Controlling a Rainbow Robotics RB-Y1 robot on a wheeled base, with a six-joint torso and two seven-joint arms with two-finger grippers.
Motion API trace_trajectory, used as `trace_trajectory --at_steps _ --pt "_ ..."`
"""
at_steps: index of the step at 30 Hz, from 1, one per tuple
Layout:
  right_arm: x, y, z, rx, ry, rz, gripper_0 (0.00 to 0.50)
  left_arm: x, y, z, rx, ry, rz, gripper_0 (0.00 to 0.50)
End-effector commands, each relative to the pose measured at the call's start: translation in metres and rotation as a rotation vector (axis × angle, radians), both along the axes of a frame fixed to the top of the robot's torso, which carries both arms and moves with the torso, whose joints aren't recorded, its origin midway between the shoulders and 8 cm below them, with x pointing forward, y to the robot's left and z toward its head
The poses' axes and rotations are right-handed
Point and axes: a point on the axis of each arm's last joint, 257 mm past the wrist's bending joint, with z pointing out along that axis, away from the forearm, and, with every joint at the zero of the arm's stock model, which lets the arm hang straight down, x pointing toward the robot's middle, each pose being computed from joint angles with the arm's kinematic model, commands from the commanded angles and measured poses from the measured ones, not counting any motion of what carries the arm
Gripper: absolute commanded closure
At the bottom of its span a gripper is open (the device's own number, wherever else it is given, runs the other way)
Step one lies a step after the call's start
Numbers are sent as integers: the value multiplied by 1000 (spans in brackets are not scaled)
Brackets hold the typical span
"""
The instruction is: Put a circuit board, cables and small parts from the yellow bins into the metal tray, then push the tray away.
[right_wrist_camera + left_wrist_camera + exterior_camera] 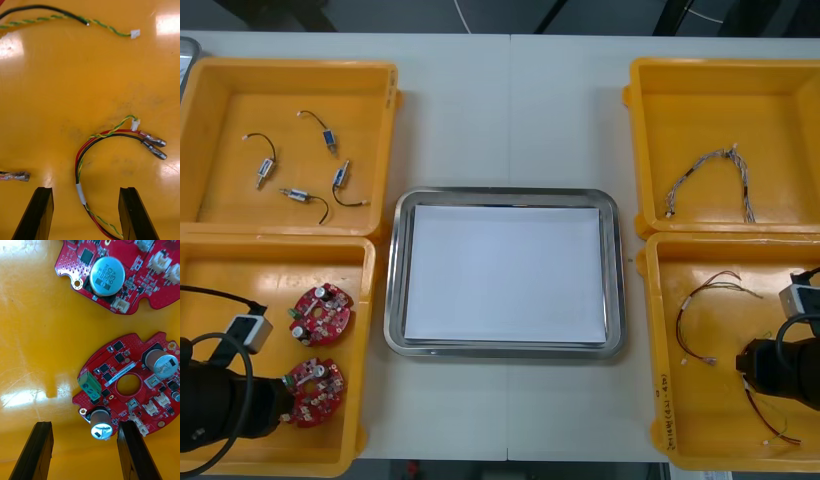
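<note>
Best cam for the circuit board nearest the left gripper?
Left wrist view: the near circuit board sits close up just ahead of the left gripper, jaws open, components readable. Front view shows it small in the near left yellow bin, its edge under the left arm. Right wrist view faces a red and yellow cable.

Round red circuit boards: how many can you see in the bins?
2, both in the near left yellow bin: the farther board mid-bin, the nearer board just ahead of the left gripper. The left arm may hide more.

Light table, four yellow bins, metal tray
</note>
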Motion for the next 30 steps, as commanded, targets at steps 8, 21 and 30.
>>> trace_trajectory --at_steps 8,21,30 --pt "-25 8 -26 -38 36 59 0 6 3 -7 -1 -4 57 0" --pt "-26 12 -45 -9 30 53 0 9 4 -6 6 -17 57 497" --pt "-30 16 -52 -16 17 65 0 20 3 4 0 -48 55 500"
